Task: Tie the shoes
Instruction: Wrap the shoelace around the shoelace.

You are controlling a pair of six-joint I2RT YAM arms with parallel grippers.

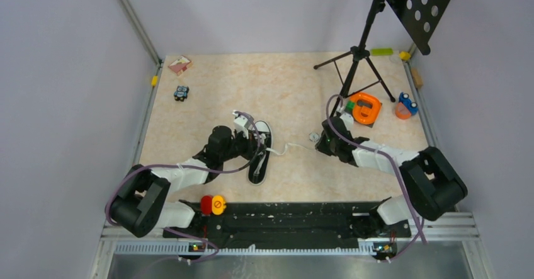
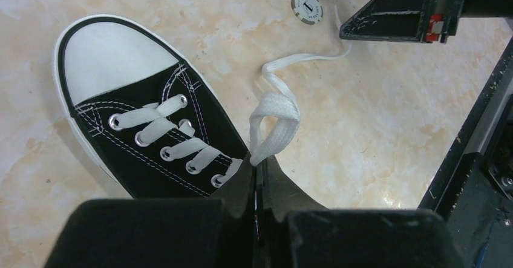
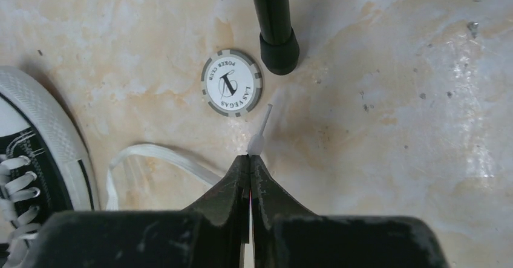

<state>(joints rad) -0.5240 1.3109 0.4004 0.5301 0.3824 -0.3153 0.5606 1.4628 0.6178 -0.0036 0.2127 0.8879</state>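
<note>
The black canvas sneaker (image 1: 259, 156) with a white toe cap lies mid-table; it also shows in the left wrist view (image 2: 151, 135) and at the left edge of the right wrist view (image 3: 30, 159). My left gripper (image 2: 259, 162) is shut on a folded loop of the white lace (image 2: 275, 120) just right of the shoe's eyelets. The lace (image 1: 291, 147) runs right across the table to my right gripper (image 3: 250, 157), which is shut on the lace's end, its plastic tip (image 3: 264, 123) sticking out past the jaws.
A grey poker chip (image 3: 231, 83) and a black tripod foot (image 3: 277, 44) lie just beyond the right gripper. The tripod (image 1: 356, 58) stands at the back right with an orange tape holder (image 1: 365, 108) and a small toy (image 1: 406, 105). Small items (image 1: 181, 92) sit at the back left.
</note>
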